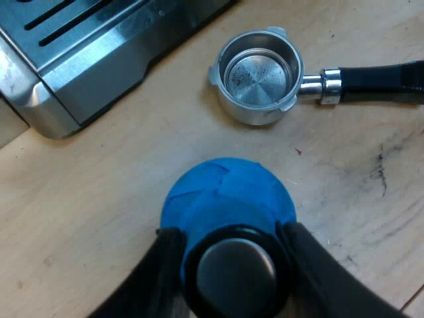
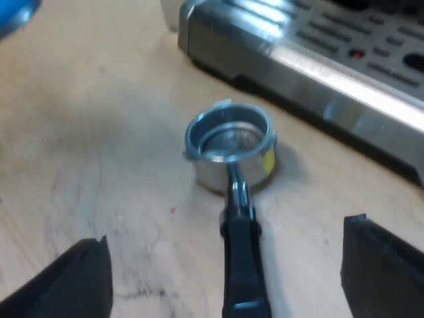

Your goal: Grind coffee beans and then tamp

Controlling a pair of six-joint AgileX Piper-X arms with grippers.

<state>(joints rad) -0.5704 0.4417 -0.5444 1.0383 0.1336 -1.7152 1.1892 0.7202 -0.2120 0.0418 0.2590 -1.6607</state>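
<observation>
Left wrist view: blue tamper [image 1: 228, 192] clasped between the black fingers of the left gripper [image 1: 228, 232], one finger pressed to each flank; lifted or standing on the wooden table [image 1: 86, 218], impossible to tell.
Task's thing: holder [image 1: 258, 76] lying loose on the table, well apart from the tamper, near the front edge of the espresso machine [image 1: 86, 53]; basket facing up, bare metal, no grounds.
Grip point: handle [image 1: 377, 81], dark, flat on the wood, pointing away from the machine.
Right wrist view: right gripper [image 2: 225, 232] spread wide, one finger on either side of the handle [image 2: 242, 265], touching nothing; holder [image 2: 228, 149] beyond the fingertips, machine [image 2: 318, 59] just behind it; blue patch [image 2: 13, 13] far off, probably the tamper.
Step in hand (judged): grinding not yet done, given the empty basket; pick-up of the holder by its handle likely first.
Doing it well: descend straight over the middle of the handle, clear of the metal collar; close evenly from both sides; lift with the basket level; carry squarely to the machine's front.
Tamper meanwhile: best kept aside until after grinding; no use pressing into an empty basket.
Risk (judged): rounded handle liable to roll or swing under a one-sided pinch.
Writing: none legible; yellow mark [image 2: 267, 161] on the holder's side, too blurred to read; small red spot [image 2: 358, 53] on the machine's grille, no lettering made out.
</observation>
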